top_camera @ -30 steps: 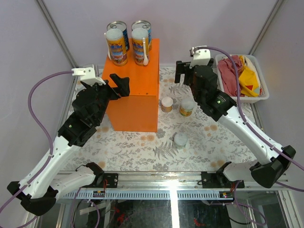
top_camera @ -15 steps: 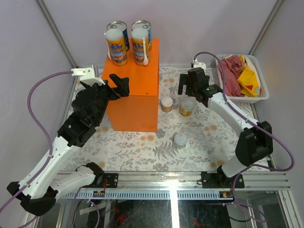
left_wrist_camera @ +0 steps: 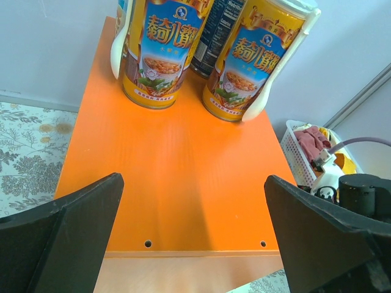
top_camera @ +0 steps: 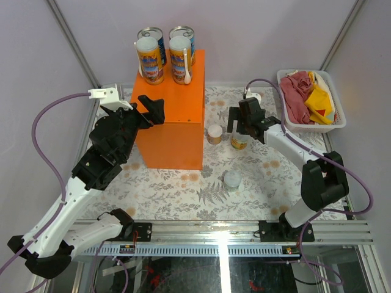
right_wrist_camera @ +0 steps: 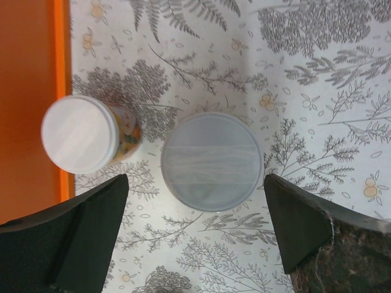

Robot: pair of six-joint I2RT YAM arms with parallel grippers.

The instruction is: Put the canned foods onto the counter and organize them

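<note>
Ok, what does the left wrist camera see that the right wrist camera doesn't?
Left wrist only: two yellow cans standing at the far end of the counter, a blue can behind them, and the basket with cloths. Right wrist only: two short cans on the leaf-patterned mat, one close beside the counter. Both: the orange counter.

We find the near half of the bright orange rectangular box (left_wrist_camera: 183, 183) bare on top; two tall yellow-orange cans (left_wrist_camera: 160, 52) block its far edge. On the floral tabletop (top_camera: 275, 177), a pale-lidded short can (right_wrist_camera: 212, 160) stands between the spread fingers of the right pincer (top_camera: 240, 127), with clearance on both sides. A second white-lidded can (right_wrist_camera: 79, 133), just beside the box, narrows the gap on that side.
</note>
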